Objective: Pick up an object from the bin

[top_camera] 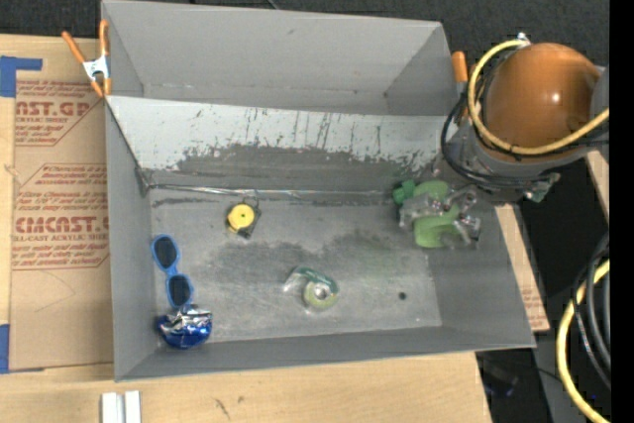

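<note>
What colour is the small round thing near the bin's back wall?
The round thing is yellow, camera view.

**Bin (277, 54): middle open, left wall and far-right corner blocked**

Far-right corner is taken: the gripper (448, 216) is over a green thing (428, 231), tight to the right wall. Blue sunglasses (169, 269) and a crumpled blue thing (186, 329) line the left wall down to the near corner. Yellow disc (241, 218) sits far-left of centre, clear all round. Clear-green roll (317, 292) lies near-centre. Bare floor between disc and roll, and from the roll to the near-right corner.
</note>
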{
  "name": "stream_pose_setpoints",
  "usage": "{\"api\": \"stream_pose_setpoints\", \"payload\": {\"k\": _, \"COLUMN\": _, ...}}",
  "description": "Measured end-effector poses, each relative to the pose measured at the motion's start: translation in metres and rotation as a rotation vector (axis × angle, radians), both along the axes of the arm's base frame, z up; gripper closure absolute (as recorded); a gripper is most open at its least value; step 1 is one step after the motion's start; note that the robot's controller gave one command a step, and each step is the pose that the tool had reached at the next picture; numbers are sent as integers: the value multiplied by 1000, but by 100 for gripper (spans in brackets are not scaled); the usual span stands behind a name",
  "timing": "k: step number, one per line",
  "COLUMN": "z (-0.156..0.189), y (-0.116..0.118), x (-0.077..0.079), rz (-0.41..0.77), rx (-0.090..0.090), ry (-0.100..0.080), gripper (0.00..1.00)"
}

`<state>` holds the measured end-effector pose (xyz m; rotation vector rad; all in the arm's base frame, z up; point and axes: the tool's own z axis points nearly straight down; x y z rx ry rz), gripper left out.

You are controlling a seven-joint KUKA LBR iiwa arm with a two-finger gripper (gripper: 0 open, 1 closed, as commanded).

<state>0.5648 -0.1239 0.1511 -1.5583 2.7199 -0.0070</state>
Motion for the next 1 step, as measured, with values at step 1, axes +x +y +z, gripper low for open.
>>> {"api": "stream_pose_setpoints", "payload": {"k": 1, "z": 102, "y": -6, "x": -4, "rz": -22, "rx": 0, "ry": -3, "gripper": 100}}
